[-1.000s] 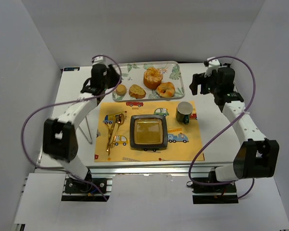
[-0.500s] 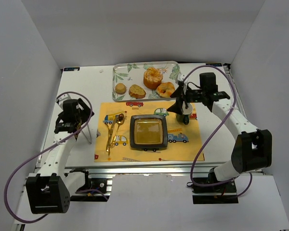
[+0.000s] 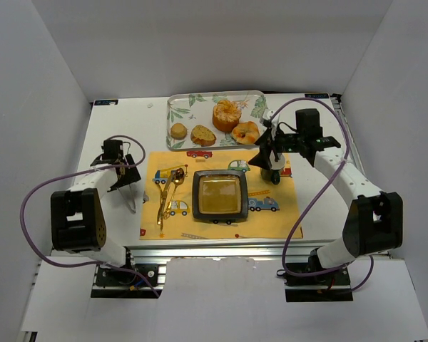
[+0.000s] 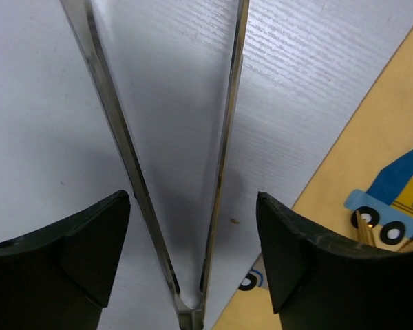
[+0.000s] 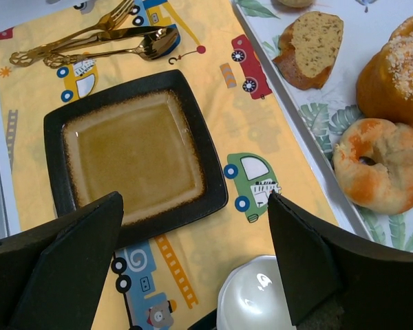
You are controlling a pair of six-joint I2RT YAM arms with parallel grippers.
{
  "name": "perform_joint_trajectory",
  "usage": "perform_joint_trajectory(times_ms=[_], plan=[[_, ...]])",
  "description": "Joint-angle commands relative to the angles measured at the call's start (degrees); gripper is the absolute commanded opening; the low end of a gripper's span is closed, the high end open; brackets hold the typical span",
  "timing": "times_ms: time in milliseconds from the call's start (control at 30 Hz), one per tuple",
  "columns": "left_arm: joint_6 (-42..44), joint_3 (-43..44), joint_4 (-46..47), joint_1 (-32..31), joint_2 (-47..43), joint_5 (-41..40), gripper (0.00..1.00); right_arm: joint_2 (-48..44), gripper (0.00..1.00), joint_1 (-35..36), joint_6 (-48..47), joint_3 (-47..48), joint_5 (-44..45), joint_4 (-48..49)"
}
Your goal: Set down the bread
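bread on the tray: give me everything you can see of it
The bread is a tall, round, golden-orange bun, muffin-like, with a swirled, pale-flecked top. It looks whole and stands upright near the middle of the leaf-print tray at the table's far side. The donut lies close beside it; whether they touch is unclear. Nothing holds it.

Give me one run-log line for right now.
left gripper: open, over tongs | right gripper: open, over cup | bread: on tray, ungrasped
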Motion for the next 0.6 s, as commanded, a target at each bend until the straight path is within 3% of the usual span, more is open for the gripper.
perform_joint_trajectory(times_ms=[0,100,400,500,567], plan=[[2.69,0.32,2.55,0.12,0.25,0.63,0.81,-2.18,0.89,-1.25,-0.35,-0.23,0.87,1.18],[2.17,-2.40,4.66,0.12,1.22,2.03,0.76,-1.91,0.89,-2.39,-0.09,0.12,0.17,1.26],[-2.84,-11.54,9.94,0.12,-0.89,3.35,0.75,-1.21,0.89,-4.07,0.52,0.82,-0.89,0.74],[-3.55,-13.04,10.99,0.12,-1.07,3.79,0.62,-1.12,0.89,-4.15,0.70,0.91,-1.15,0.82],[-3.81,-12.87,11.18,0.12,-1.59,3.88,0.43,-1.30,0.89,-4.16,0.61,1.00,-1.07,0.82]])
